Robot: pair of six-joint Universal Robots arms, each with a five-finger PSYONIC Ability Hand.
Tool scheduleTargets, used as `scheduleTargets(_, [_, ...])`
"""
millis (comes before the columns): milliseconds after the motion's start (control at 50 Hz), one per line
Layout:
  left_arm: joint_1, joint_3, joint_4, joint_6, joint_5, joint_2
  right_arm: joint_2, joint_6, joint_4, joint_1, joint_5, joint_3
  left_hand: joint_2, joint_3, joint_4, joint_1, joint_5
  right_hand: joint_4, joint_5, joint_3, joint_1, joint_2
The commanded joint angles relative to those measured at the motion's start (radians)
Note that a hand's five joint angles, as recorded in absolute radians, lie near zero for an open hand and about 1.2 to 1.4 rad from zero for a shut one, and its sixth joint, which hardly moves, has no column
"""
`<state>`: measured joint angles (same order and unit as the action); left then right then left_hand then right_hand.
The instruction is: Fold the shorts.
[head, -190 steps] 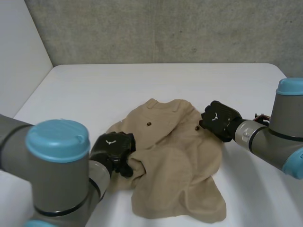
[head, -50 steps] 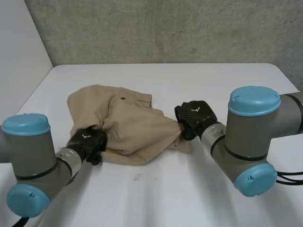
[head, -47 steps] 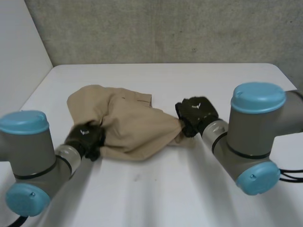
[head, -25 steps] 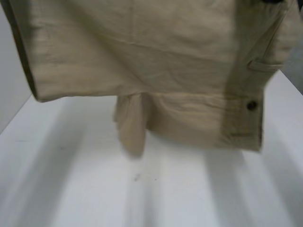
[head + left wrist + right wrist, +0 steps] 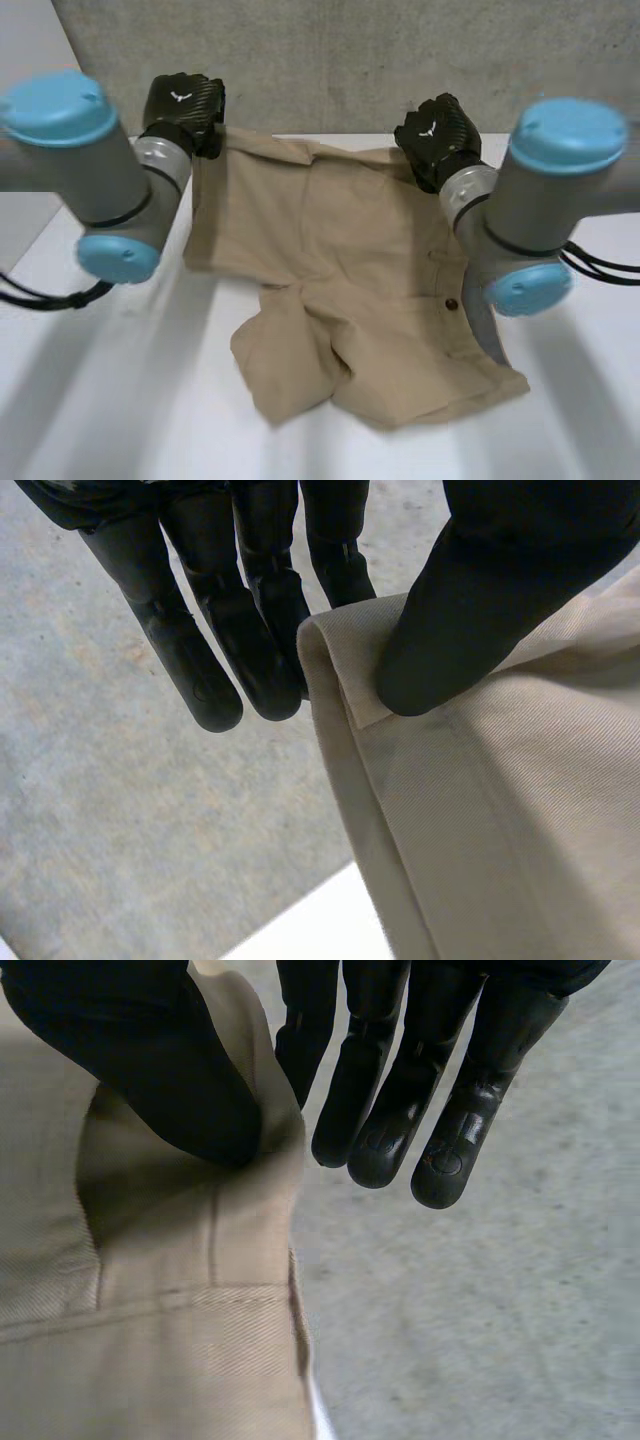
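Left hand (image 5: 183, 105) and right hand (image 5: 438, 135) each pinch one upper corner of the shorts (image 5: 340, 250), held up near the far edge of the tabletop (image 5: 110, 410); the lower part lies crumpled; no fold yet.

Robot lab, bare concrete wall (image 5: 330, 60), plain white table (image 5: 150, 420)

A white table (image 5: 110, 400) by a rough grey wall (image 5: 330, 60)
The table top is smooth and flat. The grey wall stands behind it and looks like concrete, with small dark spots. A plain pale side wall (image 5: 25, 35) meets it at the left. The light is soft.
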<state>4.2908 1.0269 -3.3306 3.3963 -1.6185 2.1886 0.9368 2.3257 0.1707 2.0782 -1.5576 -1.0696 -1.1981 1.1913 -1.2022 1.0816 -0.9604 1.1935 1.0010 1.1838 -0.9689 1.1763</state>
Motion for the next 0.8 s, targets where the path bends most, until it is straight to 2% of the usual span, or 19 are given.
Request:
scheduleTargets(20, [-0.002, -0.269, -0.113, 0.047, -0.075, 0.224, -0.223, -0.066, 0.392, -0.035, -0.050, 0.114, -0.198, 0.205, -0.194, 0.315, -0.261, 0.203, 0.221, 0.212, -0.427, 0.220])
scheduleTargets(60, [-0.003, -0.327, -0.136, 0.070, -0.069, 0.275, -0.265, -0.095, 0.418, -0.046, -0.048, 0.137, -0.198, 0.205, -0.194, 0.315, -0.261, 0.157, 0.175, 0.167, -0.382, 0.174])
scheduleTargets(80, [-0.005, -0.343, -0.148, 0.075, -0.069, 0.292, -0.301, -0.118, 0.420, -0.049, -0.047, 0.161, -0.198, 0.205, -0.194, 0.315, -0.261, -0.535, -0.517, -0.525, 0.310, -0.518])
scheduleTargets(100, [-0.008, -0.361, -0.176, 0.084, -0.067, 0.321, -0.315, -0.130, 0.421, -0.049, -0.044, 0.169, -0.198, 0.205, -0.194, 0.315, -0.261, -0.850, -0.832, -0.840, 0.625, -0.833])
scheduleTargets(120, [-0.009, -0.367, -0.191, 0.087, -0.066, 0.338, -0.328, -0.141, 0.420, -0.049, -0.039, 0.180, 0.089, -0.082, 0.093, 0.027, 0.026, -1.019, -1.001, -1.009, 0.794, -1.002])
scheduleTargets(140, [-0.011, -0.370, -0.201, 0.089, -0.066, 0.347, -0.343, -0.147, 0.421, -0.050, -0.032, 0.189, 0.409, -0.402, 0.413, -0.292, 0.346, -1.019, -1.001, -1.009, 0.794, -1.002])
scheduleTargets(160, [-0.014, -0.373, -0.219, 0.090, -0.066, 0.364, -0.345, -0.147, 0.420, -0.052, -0.026, 0.189, 1.024, -1.017, 1.028, -0.907, 0.960, -1.019, -1.001, -1.009, 0.794, -1.002])
scheduleTargets(260, [-0.034, -0.344, -0.248, 0.089, -0.060, 0.372, -0.314, -0.126, 0.417, -0.053, -0.039, 0.165, 1.024, -1.017, 1.028, -0.907, 0.960, -1.019, -1.001, -1.009, 0.794, -1.002])
scheduleTargets(360, [-0.057, -0.233, -0.244, 0.087, -0.069, 0.317, -0.169, -0.045, 0.392, -0.064, -0.044, 0.028, 1.024, -1.017, 1.028, -0.907, 0.960, -1.019, -1.001, -1.009, 0.794, -1.002])
scheduleTargets(420, [-0.082, -0.101, -0.237, 0.087, -0.070, 0.209, -0.061, -0.002, 0.319, -0.092, -0.013, -0.073, 1.024, -1.017, 1.028, -0.907, 0.960, -1.019, -1.001, -1.009, 0.794, -1.002])
scheduleTargets(500, [-0.097, 0.108, -0.224, 0.084, -0.070, 0.057, 0.083, 0.064, 0.106, -0.135, 0.066, -0.197, 1.011, -1.004, 1.015, -0.895, 0.948, -1.019, -1.001, -1.009, 0.794, -1.002])
scheduleTargets(560, [-0.118, 0.266, -0.190, 0.078, -0.070, -0.071, 0.141, 0.109, -0.002, -0.168, 0.100, -0.254, 0.999, -0.993, 1.003, -0.883, 0.936, -1.019, -1.001, -1.009, 0.794, -1.002])
scheduleTargets(580, [-0.126, 0.303, -0.176, 0.077, -0.070, -0.099, 0.175, 0.141, -0.076, -0.193, 0.128, -0.292, 0.985, -0.978, 0.989, -0.868, 0.922, -1.019, -1.001, -1.009, 0.794, -1.002])
scheduleTargets(640, [-0.154, 0.439, -0.113, 0.063, -0.070, -0.203, 0.227, 0.172, -0.164, -0.231, 0.192, -0.354, 0.979, -0.972, 0.983, -0.862, 0.916, -1.019, -1.001, -1.009, 0.794, -1.002])
scheduleTargets(660, [-0.170, 0.500, -0.078, 0.048, -0.070, -0.248, 0.261, 0.173, -0.222, -0.257, 0.242, -0.395, 0.964, -0.957, 0.968, -0.848, 0.901, -1.019, -1.001, -1.009, 0.794, -1.002])
scheduleTargets(720, [-0.190, 0.587, -0.026, 0.005, -0.069, -0.305, 0.309, 0.155, -0.287, -0.305, 0.342, -0.470, 0.958, -0.951, 0.962, -0.842, 0.895, -1.019, -1.001, -1.009, 0.794, -1.002])
scheduleTargets(740, [-0.204, 0.632, 0.006, -0.030, -0.069, -0.331, 0.330, 0.134, -0.312, -0.332, 0.403, -0.511, 0.938, -0.931, 0.942, -0.821, 0.875, -0.972, -0.953, -0.962, 0.747, -0.954])
scheduleTargets(800, [-0.223, 0.693, 0.049, -0.093, -0.069, -0.355, 0.355, 0.072, -0.326, -0.395, 0.503, -0.607, 0.853, -0.846, 0.857, -0.736, 0.789, -0.900, -0.882, -0.891, 0.676, -0.883])
